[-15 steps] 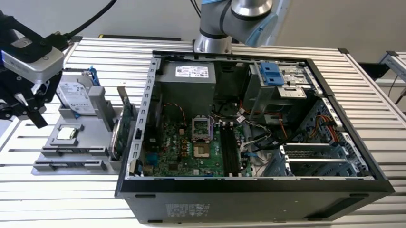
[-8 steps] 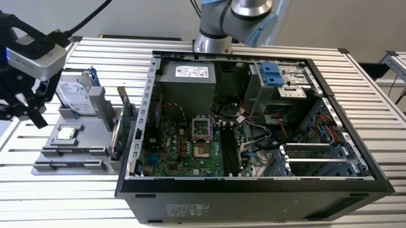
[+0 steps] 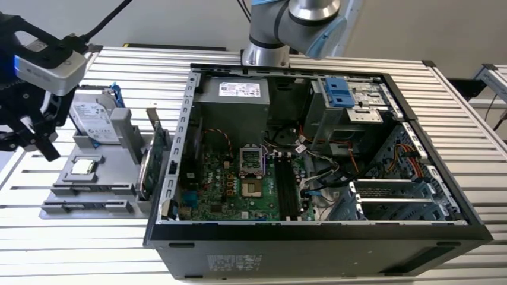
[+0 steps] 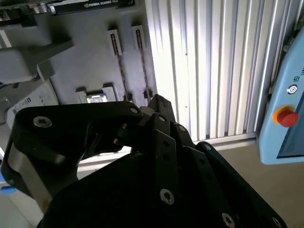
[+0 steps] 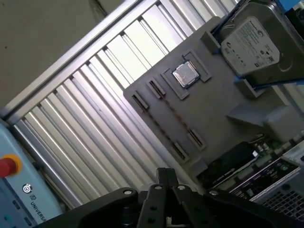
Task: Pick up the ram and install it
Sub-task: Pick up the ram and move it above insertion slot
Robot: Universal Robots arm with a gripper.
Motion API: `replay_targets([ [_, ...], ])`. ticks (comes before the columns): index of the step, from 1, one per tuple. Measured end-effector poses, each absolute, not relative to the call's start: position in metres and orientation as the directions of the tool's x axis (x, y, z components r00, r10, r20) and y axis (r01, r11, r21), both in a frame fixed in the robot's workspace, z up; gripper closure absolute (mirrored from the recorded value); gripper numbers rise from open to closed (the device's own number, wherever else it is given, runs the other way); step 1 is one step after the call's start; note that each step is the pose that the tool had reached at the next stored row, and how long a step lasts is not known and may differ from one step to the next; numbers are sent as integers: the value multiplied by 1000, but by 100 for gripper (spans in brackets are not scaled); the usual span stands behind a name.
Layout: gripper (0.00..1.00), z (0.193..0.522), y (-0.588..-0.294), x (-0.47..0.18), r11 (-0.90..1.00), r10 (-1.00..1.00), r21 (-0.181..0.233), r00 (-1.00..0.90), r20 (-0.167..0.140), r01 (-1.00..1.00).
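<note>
My gripper (image 3: 47, 153) hangs at the exterior view's left, beside and above the grey parts holder (image 3: 59, 178). Its black fingers (image 4: 156, 102) are pressed together with nothing between them, and the same fingertips (image 5: 166, 173) point down at the holder's edge. The holder's two narrow stick slots (image 5: 166, 118) run side by side near the fingertips and each hold a ram stick. The ram is in view. The open computer case (image 3: 170, 178) lies in the middle, and its motherboard (image 3: 230, 190) has long dark memory slots (image 3: 285, 184) beside the processor socket.
On the holder sit a silver hard drive (image 5: 249, 40) in a blue frame, a square processor chip (image 5: 185, 73) and an upright green card (image 3: 158, 148). The slatted metal table (image 3: 71, 237) carries everything. A blue pendant with a red button (image 4: 285, 116) lies at the table's edge.
</note>
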State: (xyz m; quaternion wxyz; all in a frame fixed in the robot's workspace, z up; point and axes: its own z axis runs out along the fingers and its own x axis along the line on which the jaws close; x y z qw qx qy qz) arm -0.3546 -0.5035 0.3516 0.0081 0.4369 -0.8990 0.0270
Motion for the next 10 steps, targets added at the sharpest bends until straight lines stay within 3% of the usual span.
replay_targets([
  [10,100,352,-502,-355,526,-848,-50,-528,50,-849],
])
